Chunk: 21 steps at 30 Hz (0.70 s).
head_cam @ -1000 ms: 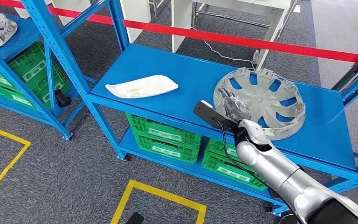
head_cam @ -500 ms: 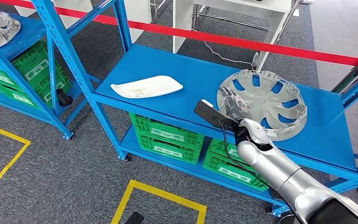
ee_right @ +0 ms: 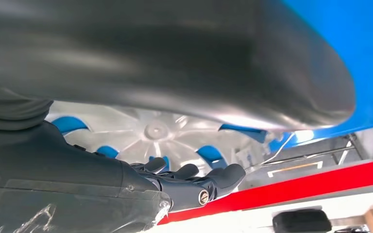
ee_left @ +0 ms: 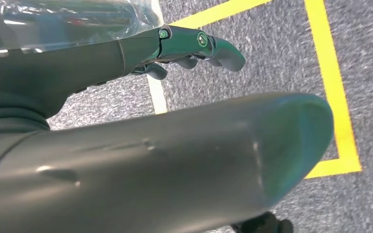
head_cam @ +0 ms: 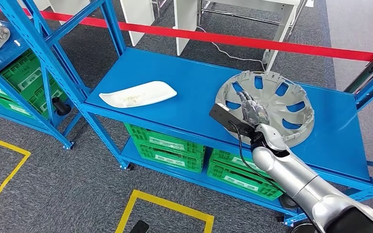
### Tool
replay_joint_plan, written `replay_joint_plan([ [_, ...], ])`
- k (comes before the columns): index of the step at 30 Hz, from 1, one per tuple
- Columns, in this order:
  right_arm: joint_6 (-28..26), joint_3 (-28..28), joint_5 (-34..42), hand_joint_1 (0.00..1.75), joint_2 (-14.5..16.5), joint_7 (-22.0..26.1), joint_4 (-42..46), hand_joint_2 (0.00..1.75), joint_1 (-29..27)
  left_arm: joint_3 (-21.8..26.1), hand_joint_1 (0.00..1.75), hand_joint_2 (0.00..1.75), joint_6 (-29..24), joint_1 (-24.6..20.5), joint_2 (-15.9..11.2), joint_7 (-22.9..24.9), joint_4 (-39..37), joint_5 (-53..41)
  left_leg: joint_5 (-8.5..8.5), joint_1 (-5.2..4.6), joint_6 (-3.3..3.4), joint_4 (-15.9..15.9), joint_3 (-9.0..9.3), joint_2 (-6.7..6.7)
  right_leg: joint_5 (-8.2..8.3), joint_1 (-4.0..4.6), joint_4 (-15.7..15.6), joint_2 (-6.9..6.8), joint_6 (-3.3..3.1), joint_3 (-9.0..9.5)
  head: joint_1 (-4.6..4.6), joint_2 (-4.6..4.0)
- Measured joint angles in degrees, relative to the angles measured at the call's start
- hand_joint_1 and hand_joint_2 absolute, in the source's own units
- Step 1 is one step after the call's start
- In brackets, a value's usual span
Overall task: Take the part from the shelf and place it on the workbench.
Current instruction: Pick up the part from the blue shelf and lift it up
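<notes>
Blue shelf (head_cam: 184, 92) on grey carpet (head_cam: 73, 194)

The right arm (head_cam: 291, 177) is a smooth silver tube that thickens toward a black shoulder cover. A thin black cable runs along it to a flat black box at the wrist. The right hand (head_cam: 251, 112) has dark grey fingers (ee_right: 213, 179) with small round screws and clear plastic wrap. The left hand (ee_left: 189, 46) is dark grey, with green-tinted screws.

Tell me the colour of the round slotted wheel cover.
Silver-grey wheel cover; clearest in the head view.
</notes>
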<state>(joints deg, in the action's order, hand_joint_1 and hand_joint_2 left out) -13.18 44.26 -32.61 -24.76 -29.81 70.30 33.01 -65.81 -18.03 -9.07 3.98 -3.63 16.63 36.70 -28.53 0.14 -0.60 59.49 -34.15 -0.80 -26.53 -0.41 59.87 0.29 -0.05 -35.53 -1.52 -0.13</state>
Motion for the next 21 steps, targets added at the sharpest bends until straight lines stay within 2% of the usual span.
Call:
replay_joint_plan([
  [21, -0.04, -0.02, 0.00, 0.00, 0.00, 0.02, 0.01, 0.00, 0.01, 0.00, 0.00, 0.00, 0.00, -0.03, 0.00, 0.00, -0.02, -0.02, -0.36, -0.05, 0.27, -0.04, -0.13, 0.03, 0.17, -0.06, -0.07, 0.00, 0.27, -0.21, -0.03, 0.00],
])
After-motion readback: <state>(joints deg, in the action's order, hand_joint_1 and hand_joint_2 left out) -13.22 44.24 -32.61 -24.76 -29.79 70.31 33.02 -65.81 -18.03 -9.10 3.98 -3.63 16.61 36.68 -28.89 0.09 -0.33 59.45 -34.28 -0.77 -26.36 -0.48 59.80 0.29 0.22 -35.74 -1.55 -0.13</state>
